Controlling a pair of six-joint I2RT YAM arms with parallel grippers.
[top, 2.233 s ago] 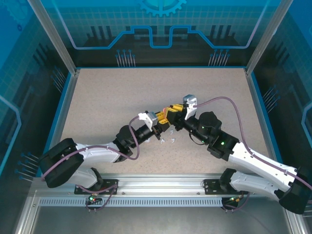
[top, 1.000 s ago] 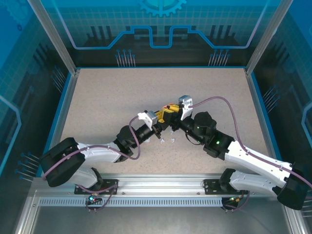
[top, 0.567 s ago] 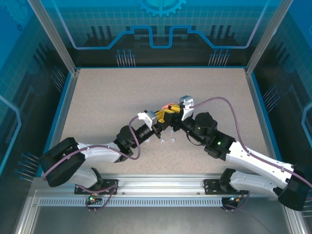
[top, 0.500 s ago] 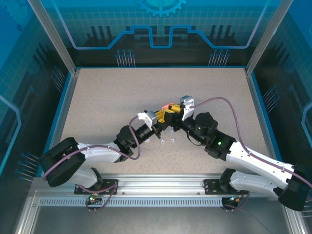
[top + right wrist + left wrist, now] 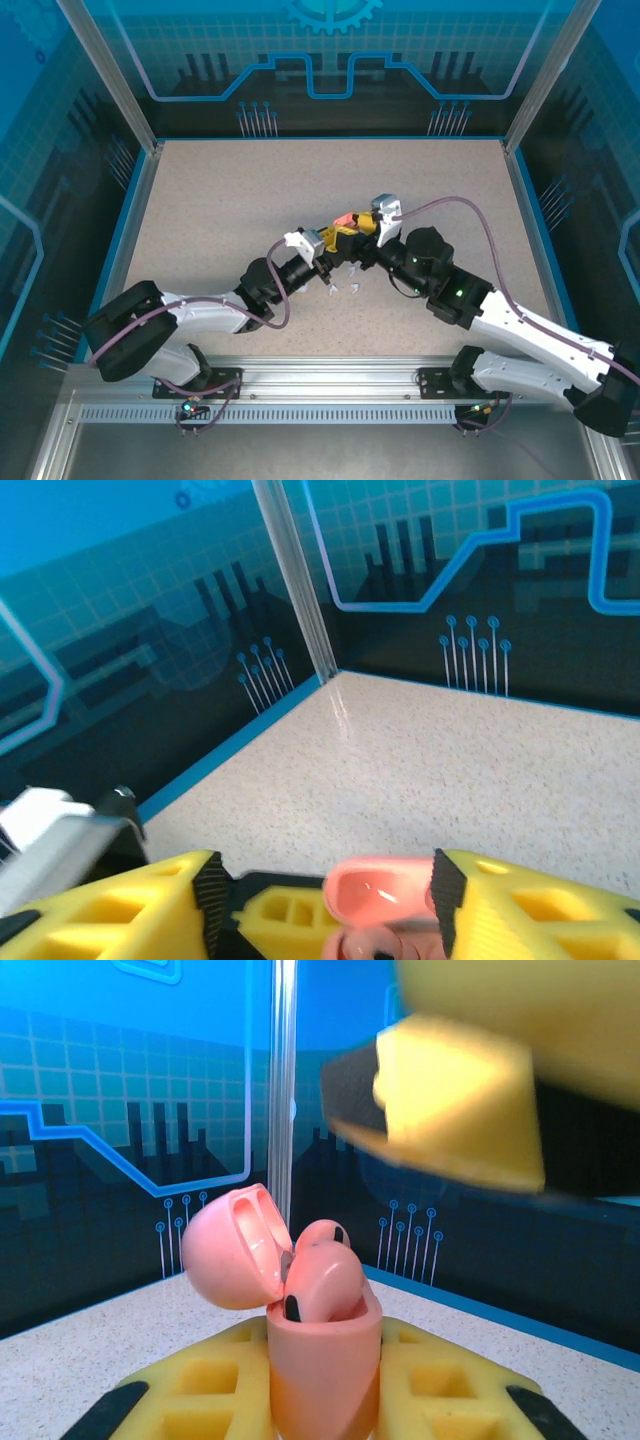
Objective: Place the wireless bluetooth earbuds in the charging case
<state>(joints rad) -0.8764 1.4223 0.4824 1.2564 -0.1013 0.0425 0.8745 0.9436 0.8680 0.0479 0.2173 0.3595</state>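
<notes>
My left gripper [image 5: 322, 1380] is shut on a salmon-pink charging case [image 5: 325, 1365], held upright between its yellow fingers. The case lid [image 5: 225, 1260] hangs open to the left. Two pink wireless bluetooth earbuds [image 5: 325, 1275] sit in the case, their heads sticking out of its mouth. My right gripper [image 5: 328, 900] is open just above the case, with the pink lid [image 5: 385, 890] between its fingers, close to the right pad. In the top view both grippers meet at mid-table around the pink case [image 5: 345, 219]. Small white earbuds [image 5: 343, 290] lie on the table just in front of them.
The speckled table [image 5: 230, 200] stretches bare to the left and back, bordered by a blue rim [image 5: 130, 220] and glass walls. A metal corner post [image 5: 295, 575] rises at the far edge. The right arm's purple cable [image 5: 460, 205] loops over its wrist.
The right gripper's jaws have widened around the case top and its wrist has drawn back slightly to the right. The left gripper keeps the case still.
</notes>
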